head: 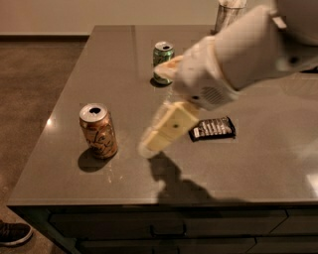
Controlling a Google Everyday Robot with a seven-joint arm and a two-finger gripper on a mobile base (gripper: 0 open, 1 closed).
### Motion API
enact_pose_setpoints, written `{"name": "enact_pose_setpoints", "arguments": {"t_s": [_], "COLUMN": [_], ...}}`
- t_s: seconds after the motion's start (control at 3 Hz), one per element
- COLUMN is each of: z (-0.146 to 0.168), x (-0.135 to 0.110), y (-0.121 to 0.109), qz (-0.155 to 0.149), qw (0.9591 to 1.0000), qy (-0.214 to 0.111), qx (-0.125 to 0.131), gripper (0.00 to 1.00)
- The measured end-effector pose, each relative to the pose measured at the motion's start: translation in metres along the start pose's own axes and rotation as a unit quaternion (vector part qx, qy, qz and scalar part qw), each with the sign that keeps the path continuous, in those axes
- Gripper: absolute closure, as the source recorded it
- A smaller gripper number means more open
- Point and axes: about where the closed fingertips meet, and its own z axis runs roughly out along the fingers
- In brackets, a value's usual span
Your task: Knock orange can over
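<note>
Jaws spread apart, holding nothing, hover near the upright orange can (98,130), not touching it.

A kitchen or break-room counter, most likely: a polished grey surface (258,163) over dark drawer fronts (169,230) at 6 o'clock, speckled brown floor (35,74) at 9 o'clock, pale wall (99,15) at 12. An orange can (98,130), green can (162,60) and snack packet (213,129) sit on it; the claw (153,108) hangs mid-surface, fingers apart.
</note>
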Motion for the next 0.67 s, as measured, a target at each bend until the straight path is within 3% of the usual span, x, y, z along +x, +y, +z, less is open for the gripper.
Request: {"name": "enact_pose_setpoints", "arguments": {"t_s": [0.67], "z": [0.094], "x": [-0.043], "y": [-0.002], "qz": [0.002], "qw": [0.9989], "qy": [-0.005], "qx": [-0.048], "gripper": [0.00]}}
